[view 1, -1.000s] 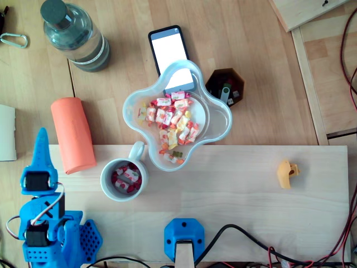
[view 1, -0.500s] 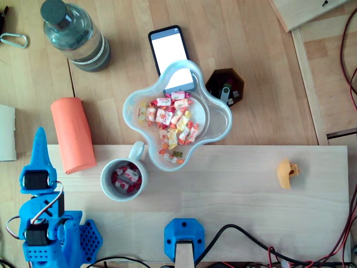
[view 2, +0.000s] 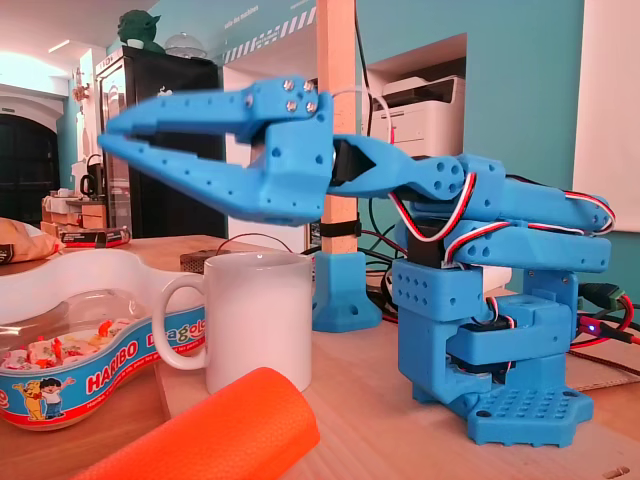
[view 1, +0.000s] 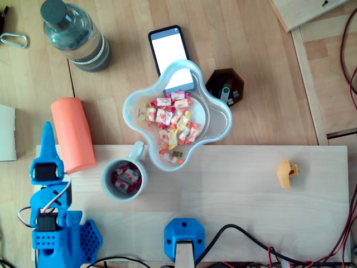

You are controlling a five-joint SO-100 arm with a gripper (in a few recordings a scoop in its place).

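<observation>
Arm is folded low at the tabletop's near-left corner in the overhead view. The gripper (view 2: 108,135) is held roughly level and pointed toward the far edge. Jaws are seen narrowly parted, with nothing held. The orange roll (view 1: 72,134) lies just beside the tip, and the white mug (view 1: 122,180) is near. From overhead the jaw gap is hidden. In the fixed view the roll is cut off at the bottom edge.

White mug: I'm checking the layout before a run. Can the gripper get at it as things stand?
Probably yes: the gripper is raised higher than the white mug, which stands close by, and the orange roll lies low.
</observation>
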